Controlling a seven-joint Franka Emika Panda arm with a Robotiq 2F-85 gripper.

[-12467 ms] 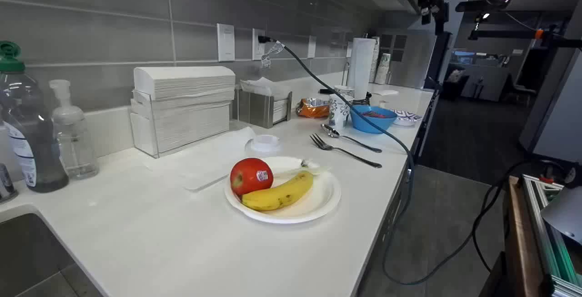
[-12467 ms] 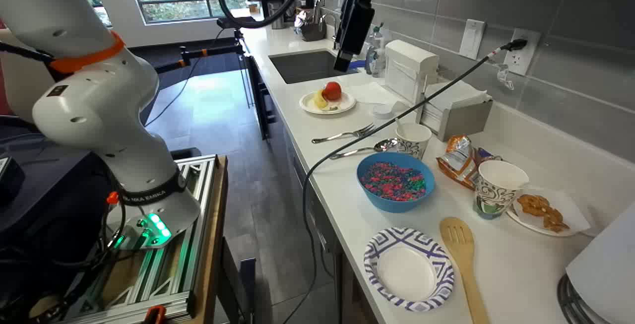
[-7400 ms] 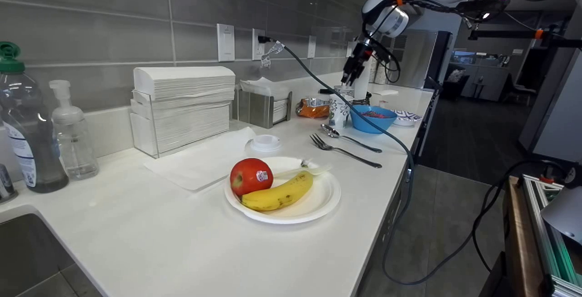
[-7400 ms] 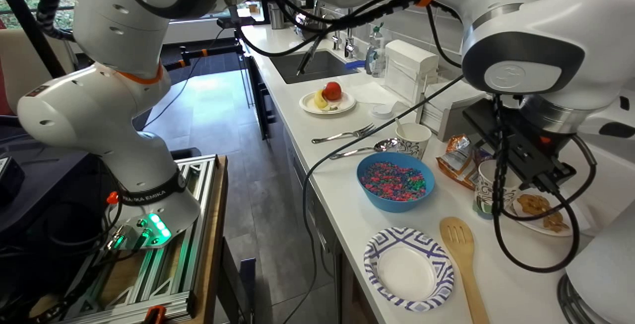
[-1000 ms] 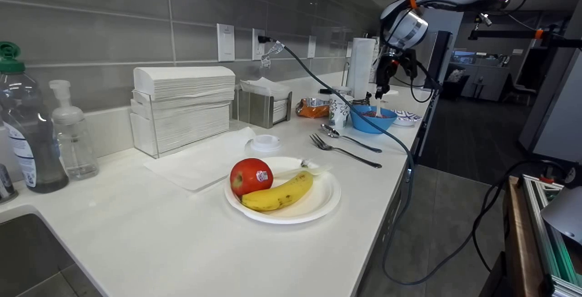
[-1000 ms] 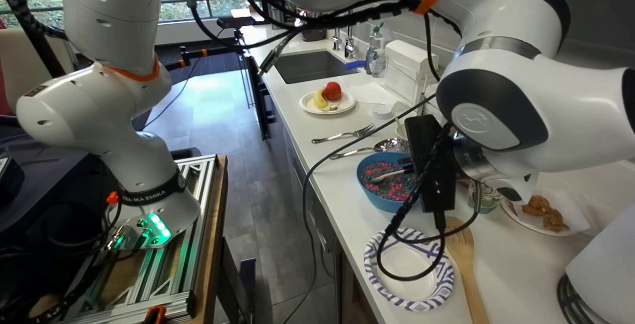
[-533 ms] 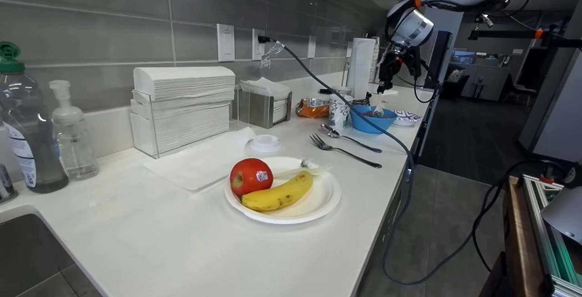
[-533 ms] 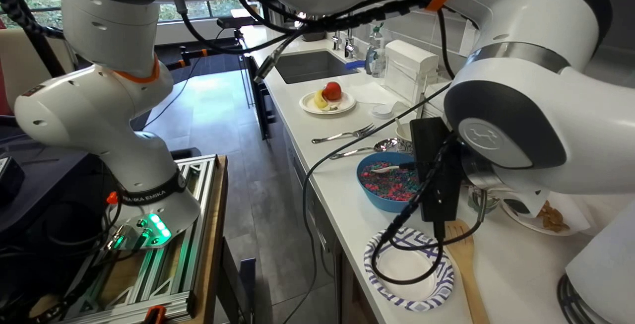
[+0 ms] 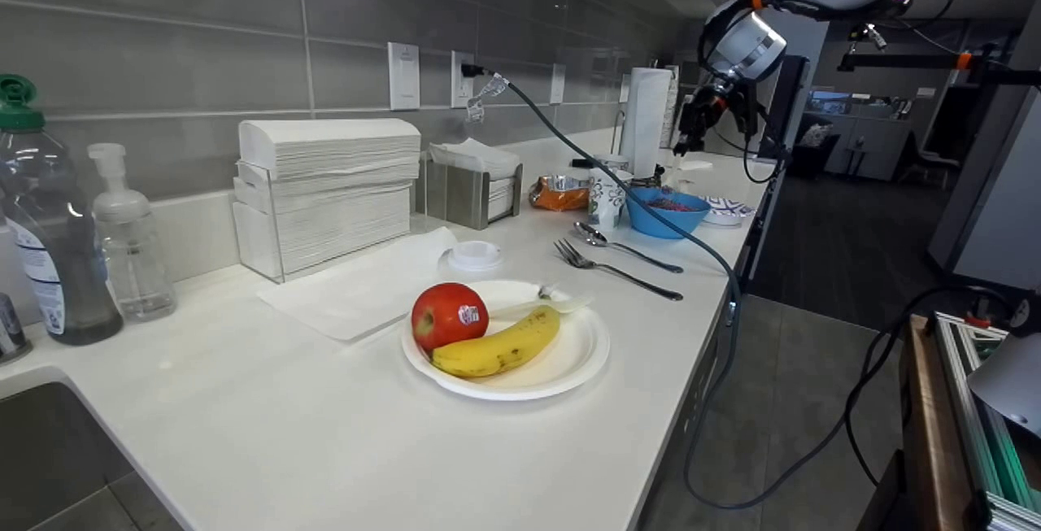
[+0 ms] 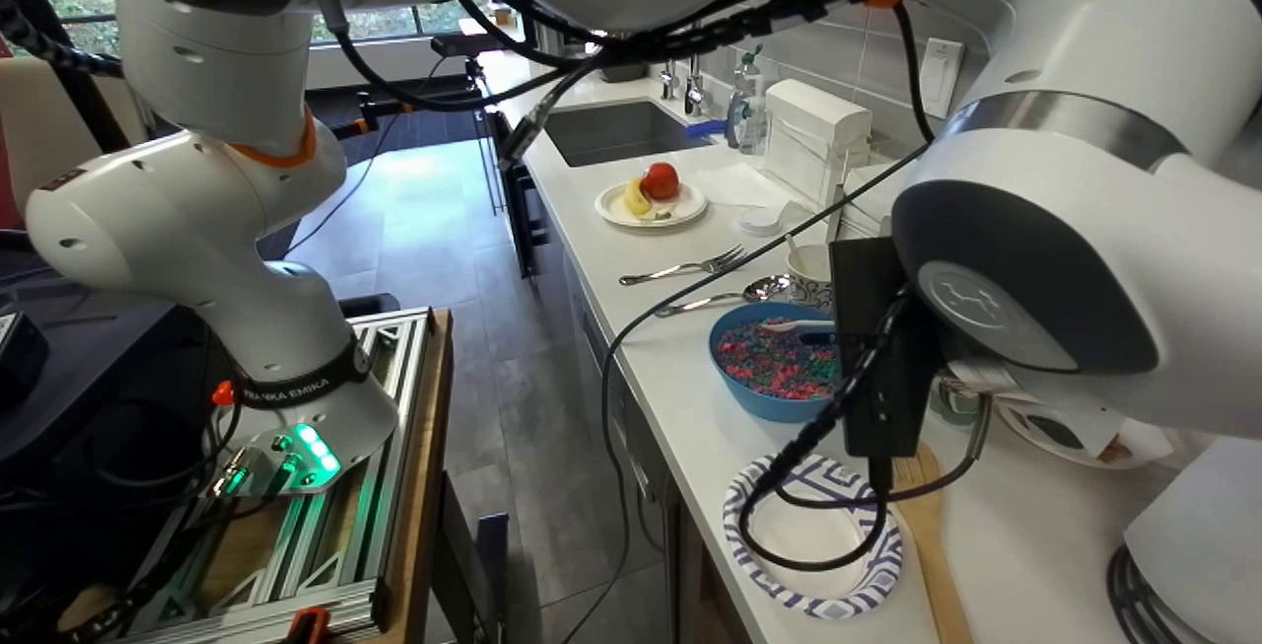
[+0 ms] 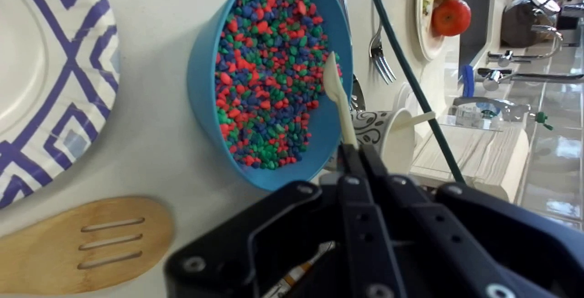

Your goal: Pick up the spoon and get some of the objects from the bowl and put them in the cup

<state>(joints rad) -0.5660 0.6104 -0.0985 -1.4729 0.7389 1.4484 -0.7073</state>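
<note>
My gripper (image 11: 358, 149) is shut on the handle of a white plastic spoon (image 11: 336, 90). The spoon's head hangs over the far side of the round blue bowl (image 11: 200, 79), near its rim. Whether it carries anything I cannot tell. Red, green and blue pebble-like bits (image 11: 269, 79) fill the bowl. Just beyond the bowl stands a swirl-patterned paper cup (image 11: 372, 127) with a white utensil in it. Another paper cup (image 10: 956, 402) is mostly hidden behind my wrist. In an exterior view the gripper (image 9: 681, 147) is above the bowl (image 9: 659, 224), the spoon pointing down.
A cable (image 11: 407, 67) stretches across the counter close to the bowl and cup. Beside them lie a metal spoon (image 9: 602, 240) and a fork (image 9: 618, 272). A patterned paper plate (image 10: 789, 526) and a wooden spatula (image 10: 925, 526) lie on the bowl's opposite side.
The spoon has risen out of the bits and shifted toward the bowl's far side over the last second. Several seconds ago my gripper was at the cup by the pretzel plate.
</note>
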